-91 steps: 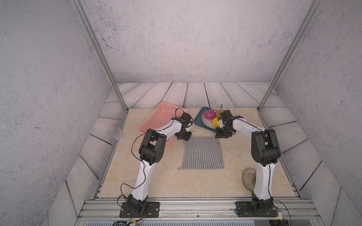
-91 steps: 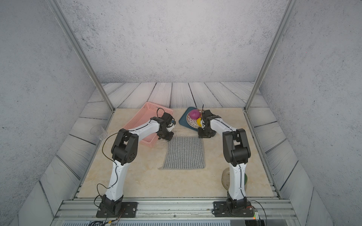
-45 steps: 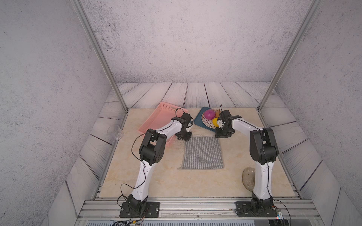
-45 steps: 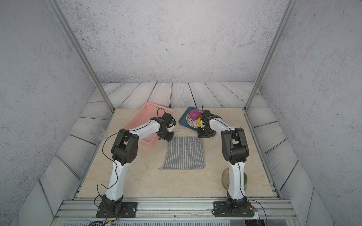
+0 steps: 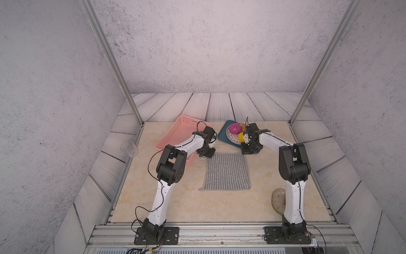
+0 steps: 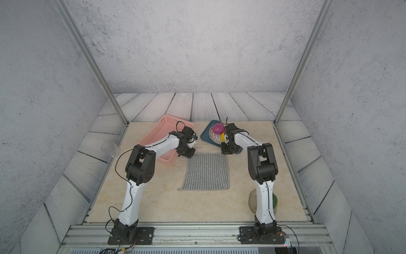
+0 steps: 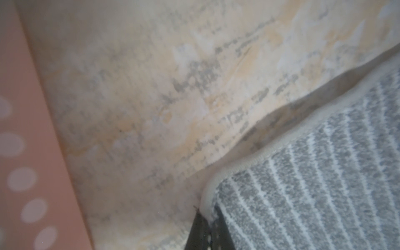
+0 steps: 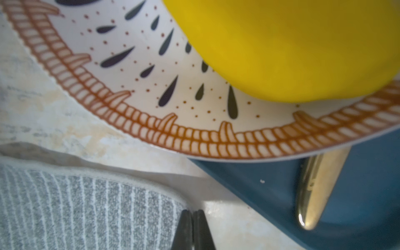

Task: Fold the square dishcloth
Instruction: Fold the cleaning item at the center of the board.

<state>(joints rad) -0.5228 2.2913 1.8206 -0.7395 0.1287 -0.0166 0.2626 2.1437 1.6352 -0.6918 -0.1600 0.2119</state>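
Observation:
The square dishcloth (image 5: pixel 226 171) (image 6: pixel 206 171) lies flat on the beige table, grey with fine white stripes and a pale trim. My left gripper (image 5: pixel 206 154) (image 6: pixel 186 154) is down at its far left corner. In the left wrist view the left gripper (image 7: pixel 208 213) is shut with the dishcloth's (image 7: pixel 313 184) trim pinched between its dark fingers. My right gripper (image 5: pixel 247 151) (image 6: pixel 226 151) is down at the far right corner. The right wrist view shows the right gripper (image 8: pixel 192 213) shut, the dishcloth's (image 8: pixel 86 205) corner edge running in between the fingertips.
A pink basket (image 5: pixel 175 136) (image 7: pixel 32 151) lies just left of the left gripper. A blue tray (image 5: pixel 223 134) (image 8: pixel 270 190) behind the right gripper holds a patterned plate (image 8: pixel 151 104), a purple ball (image 5: pixel 235 128), a yellow fruit (image 8: pixel 281 43) and a gold spoon (image 8: pixel 313 188). A round bowl stands by the right arm's base.
Both grippers have closed at the cloth's far corners. The arms have hardly moved and the cloth lies as before.

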